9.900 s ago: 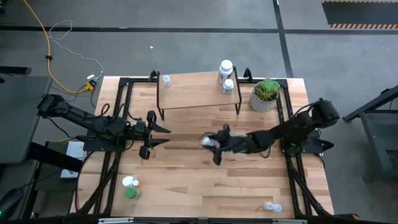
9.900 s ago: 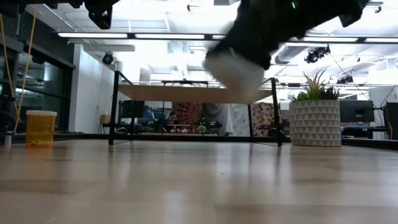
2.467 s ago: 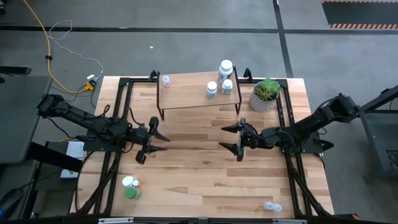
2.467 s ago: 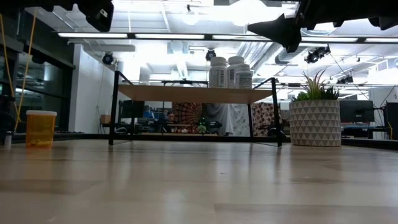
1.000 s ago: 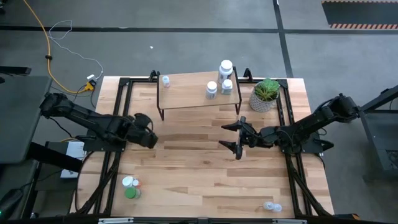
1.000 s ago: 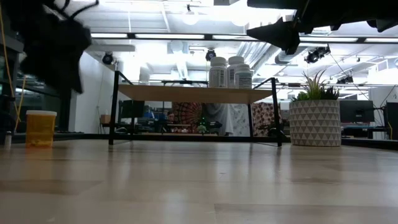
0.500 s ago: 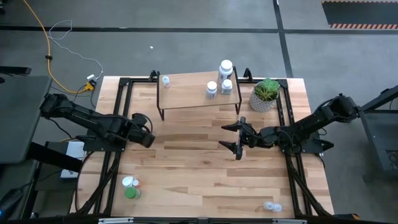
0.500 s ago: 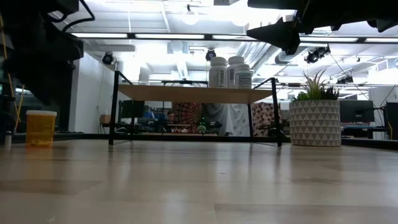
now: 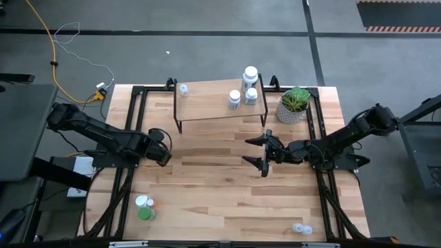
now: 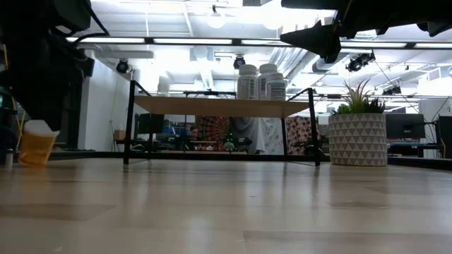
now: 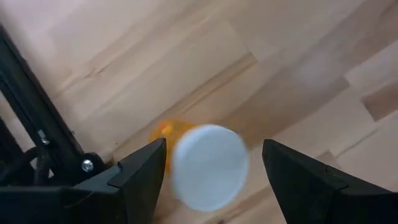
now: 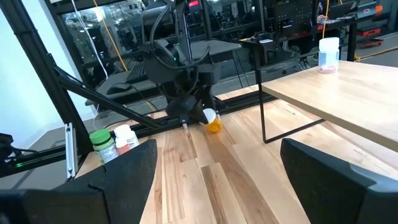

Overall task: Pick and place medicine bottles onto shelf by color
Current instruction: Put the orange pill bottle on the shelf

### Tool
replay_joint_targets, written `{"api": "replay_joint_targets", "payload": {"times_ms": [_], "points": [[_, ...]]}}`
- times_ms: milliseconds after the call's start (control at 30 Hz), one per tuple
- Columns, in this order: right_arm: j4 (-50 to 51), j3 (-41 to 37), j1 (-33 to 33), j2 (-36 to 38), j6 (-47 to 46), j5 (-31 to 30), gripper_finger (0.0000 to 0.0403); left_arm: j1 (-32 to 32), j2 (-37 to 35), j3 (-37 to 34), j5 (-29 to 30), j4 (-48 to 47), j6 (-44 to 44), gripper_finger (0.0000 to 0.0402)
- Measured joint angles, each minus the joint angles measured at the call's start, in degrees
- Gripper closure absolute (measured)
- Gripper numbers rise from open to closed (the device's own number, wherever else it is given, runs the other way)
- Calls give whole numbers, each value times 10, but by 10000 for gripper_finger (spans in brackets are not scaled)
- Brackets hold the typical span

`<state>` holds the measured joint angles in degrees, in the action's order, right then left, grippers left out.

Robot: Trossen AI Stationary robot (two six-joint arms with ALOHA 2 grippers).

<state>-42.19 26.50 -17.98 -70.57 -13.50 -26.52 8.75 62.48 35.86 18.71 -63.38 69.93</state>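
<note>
Left hand (image 11: 208, 171) is down over the orange bottle (image 11: 199, 162) at the left edge of the tabletop (image 9: 227, 186). Its fingers sit apart on either side of the white cap, and I can't tell if either one touches it yet. In the low view the bottle (image 10: 35, 144) looks tipped, so I'd say it's mid-grab and not clamped.

If it were me: centre the cap between the fingers, squeeze on the body just under the cap, then lift straight up. A round, slick plastic bottle like that probably rolls or squirts out if you pinch it off-centre.

Right hand (image 9: 260, 151) hangs mid-table with fingers spread, holding nothing.

The shelf (image 9: 207, 100) is a pale wooden board on thin black legs. Three white-capped bottles (image 9: 244, 86) are bunched at its right end, with one small bottle (image 9: 183, 88) alone at the left. A green bottle (image 9: 145, 212) and a white one (image 9: 142, 202) wait at the front left, and a clear one (image 9: 299, 228) at the front right.
</note>
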Motion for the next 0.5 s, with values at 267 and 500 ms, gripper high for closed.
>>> {"api": "replay_joint_targets", "payload": {"times_ms": [267, 500], "points": [[0, 0, 0, 0, 0, 0, 71, -1, 10, 0, -7, 5, -11, 145], [0, 0, 0, 0, 0, 0, 71, -1, 10, 0, -8, 4, -30, 145]]}}
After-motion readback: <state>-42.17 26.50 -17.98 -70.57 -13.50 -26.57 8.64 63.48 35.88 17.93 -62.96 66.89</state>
